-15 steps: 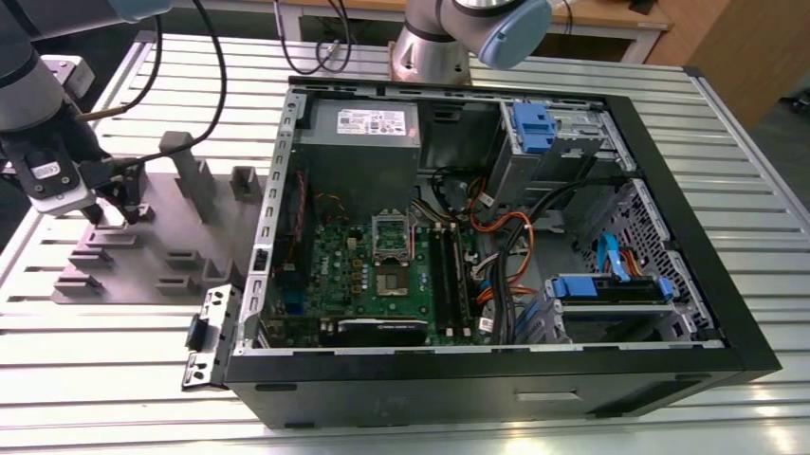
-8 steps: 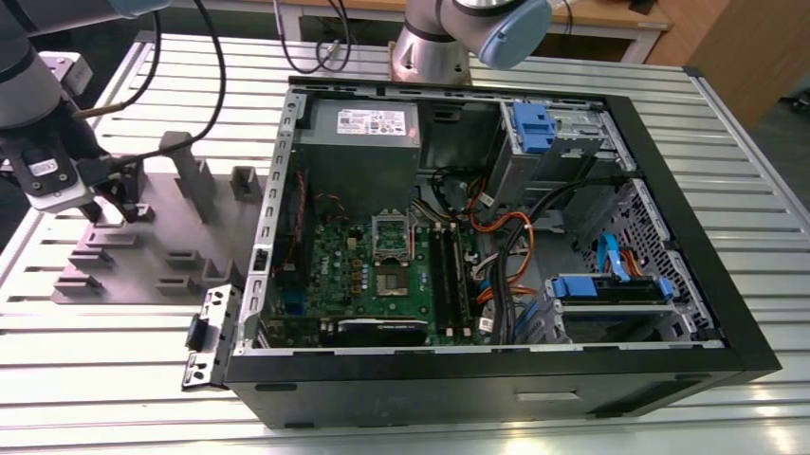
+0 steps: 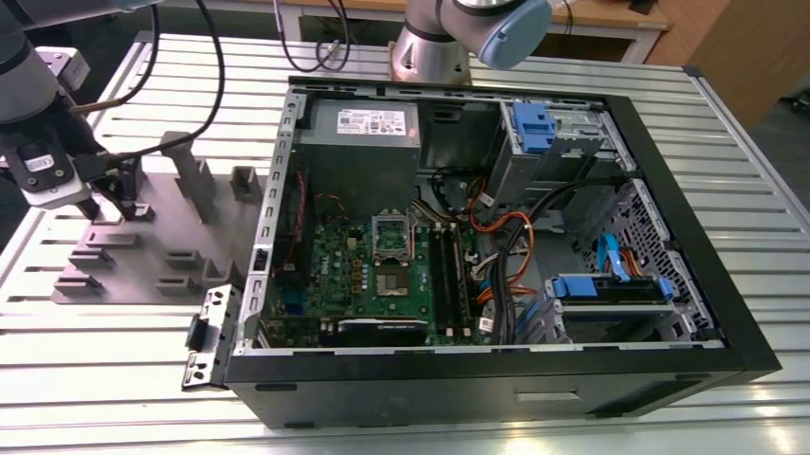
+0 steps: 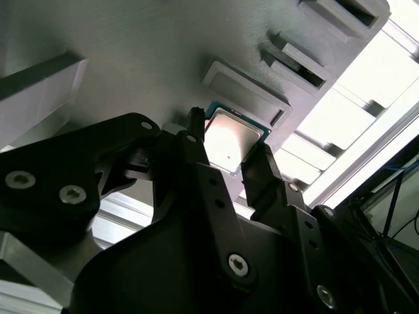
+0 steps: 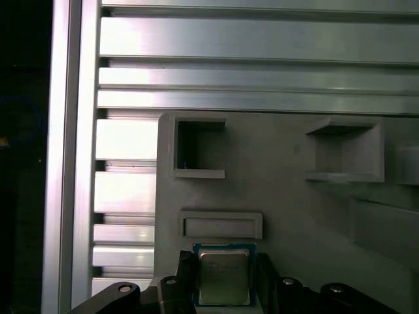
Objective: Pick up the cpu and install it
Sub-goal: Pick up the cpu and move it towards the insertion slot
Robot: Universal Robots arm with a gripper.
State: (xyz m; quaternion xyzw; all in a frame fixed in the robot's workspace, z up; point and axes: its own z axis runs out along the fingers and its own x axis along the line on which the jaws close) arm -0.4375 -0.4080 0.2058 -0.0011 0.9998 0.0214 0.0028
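Observation:
The cpu (image 5: 224, 278), a small square chip with a shiny silver top and a dark rim, lies at the grey fixture plate (image 5: 294, 209) beside a low rectangular frame (image 5: 221, 224). My gripper (image 5: 226, 258) has one black finger against each side of the cpu (image 4: 232, 140) and is shut on it. I cannot tell whether the chip is lifted off the plate. In the exterior view my gripper (image 3: 108, 204) hangs over the fixture plate (image 3: 165, 237) at the exterior view's left, well apart from the open computer case (image 3: 746, 351). The silver socket frame (image 3: 393, 237) sits on the green motherboard (image 3: 374, 284).
Raised blocks and pockets (image 3: 190, 171) stand on the fixture plate around my gripper. The case holds a grey power supply (image 3: 360, 123), blue drive brackets (image 3: 608, 289) and loose cables (image 3: 506, 237). A second arm's base (image 3: 437, 47) stands behind the case on the slatted aluminium table (image 3: 101, 351).

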